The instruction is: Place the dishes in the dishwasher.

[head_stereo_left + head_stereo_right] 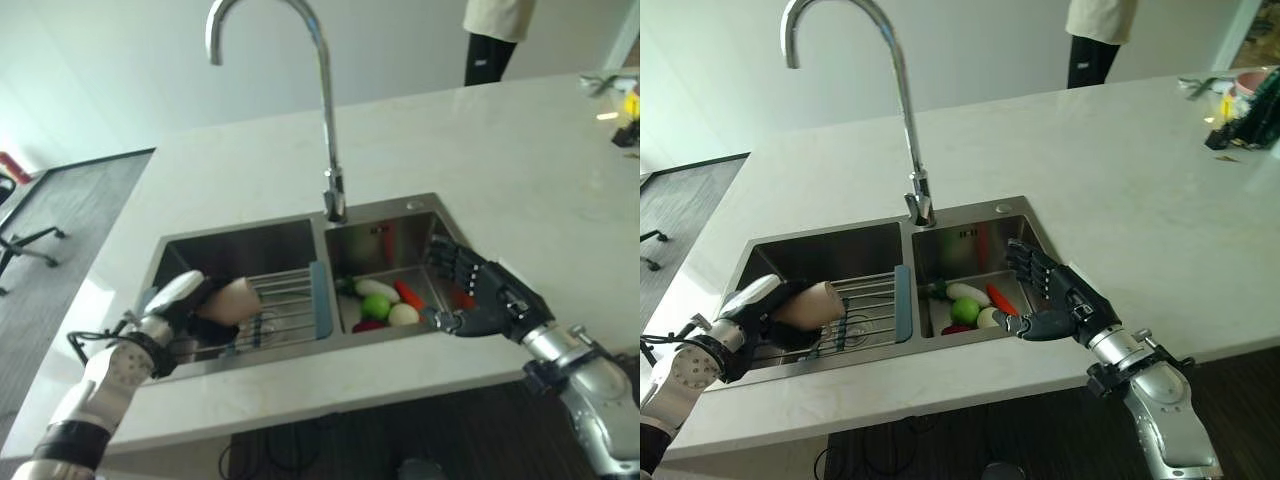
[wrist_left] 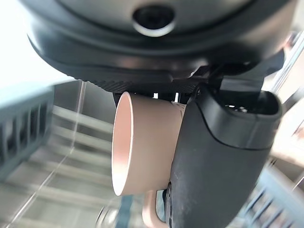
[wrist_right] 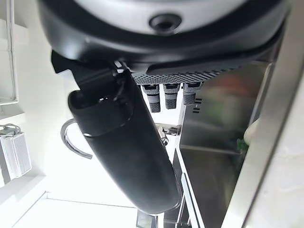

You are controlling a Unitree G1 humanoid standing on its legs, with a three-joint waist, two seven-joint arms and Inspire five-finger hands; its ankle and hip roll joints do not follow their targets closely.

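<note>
Left eye view – left hand: the left hand (image 1: 185,305) sits at the lower left of the frame, over the left basin, fingers curled round a beige cup (image 1: 232,300).
Left eye view – cup: lying on its side in the hand, just above a wire rack (image 1: 285,300) with a blue-grey end piece (image 1: 320,298).
Left eye view – sink: a steel double sink (image 1: 300,232) at centre frame, set in a pale counter (image 1: 480,170); a tall curved tap (image 1: 325,110) rises from behind the divider.
Left eye view – right hand: the right hand (image 1: 480,300) is at the right of centre, over the right basin, fingers straight and spread, holding nothing.
Left eye view – right basin: vegetables (image 1: 385,300) lie on its floor – green, white and red pieces, close together.
Left eye view – background: a person (image 1: 495,40) stands at the top edge, beyond the counter; an office chair (image 1: 25,240) shows at the far left.
Right eye view – same layout: the cup (image 1: 823,303) is in the left hand (image 1: 760,315) at lower left; the right hand (image 1: 1060,300) is extended over the right basin.
Left wrist view – grip: the cup (image 2: 142,152) fills centre frame, open mouth facing left, clamped between thumb (image 2: 218,161) and palm; rack bars lie blurred beyond it.
Right wrist view – hand: the thumb (image 3: 123,152) runs diagonally through centre frame, the fingertips (image 3: 171,97) extended, nothing in the grasp.
</note>
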